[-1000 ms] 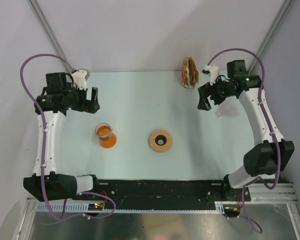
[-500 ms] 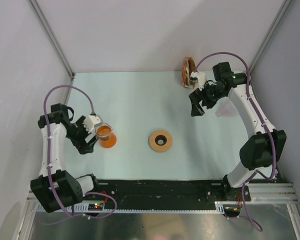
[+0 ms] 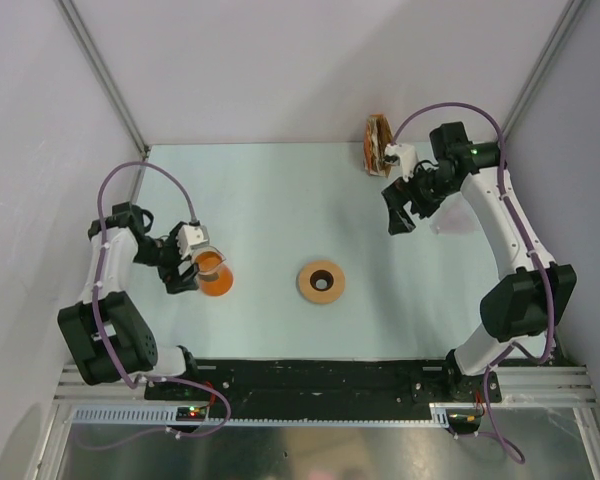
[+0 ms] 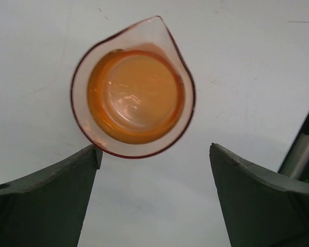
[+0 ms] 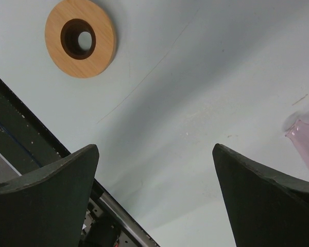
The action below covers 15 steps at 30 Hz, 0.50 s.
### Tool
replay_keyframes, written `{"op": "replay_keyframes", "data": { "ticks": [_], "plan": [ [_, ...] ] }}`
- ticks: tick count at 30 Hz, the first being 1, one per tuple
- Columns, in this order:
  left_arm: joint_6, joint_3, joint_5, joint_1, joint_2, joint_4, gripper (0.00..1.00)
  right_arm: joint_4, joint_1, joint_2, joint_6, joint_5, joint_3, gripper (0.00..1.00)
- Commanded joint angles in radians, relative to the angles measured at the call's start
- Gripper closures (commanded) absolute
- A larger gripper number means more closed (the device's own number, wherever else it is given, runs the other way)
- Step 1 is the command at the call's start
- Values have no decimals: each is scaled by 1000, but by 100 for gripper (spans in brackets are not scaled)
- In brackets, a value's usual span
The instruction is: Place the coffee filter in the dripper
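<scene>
The dripper [image 3: 321, 282] is a round peach-orange ring with a dark centre hole, lying at the table's middle front. It also shows in the right wrist view [image 5: 81, 38], upper left. No single tan paper filter shows in any view. My left gripper [image 3: 184, 273] is open and empty, its fingertips just left of the glass beaker of orange liquid [image 3: 213, 272]. In the left wrist view the gripper [image 4: 154, 150] has the beaker [image 4: 133, 86] right ahead of it. My right gripper [image 3: 401, 214] is open and empty above the back right table, and so it shows in its wrist view [image 5: 155, 148].
An upright bundle of brown-and-orange papers [image 3: 377, 146] stands at the back edge, just left of the right wrist. A faint pink translucent object [image 3: 450, 222] lies at the right, also in the right wrist view [image 5: 306, 141]. The black rail [image 3: 320, 378] runs along the front.
My left arm has swung from the back left down to the beaker's left side. My right gripper dipped toward the table's middle, then drew slightly back right. Both stay open.
</scene>
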Motion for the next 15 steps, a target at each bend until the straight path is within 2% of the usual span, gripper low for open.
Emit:
{"op": "replay_keyframes", "data": {
  "ticks": [1,15],
  "plan": [
    [39,-13,62,-8,7,118,10,-23,-10,-60,-6,18,1,0],
    [-27,-52,91,-120,33,250,30,-22,-19,-77,-11,27,-17,1]
  ]
}}
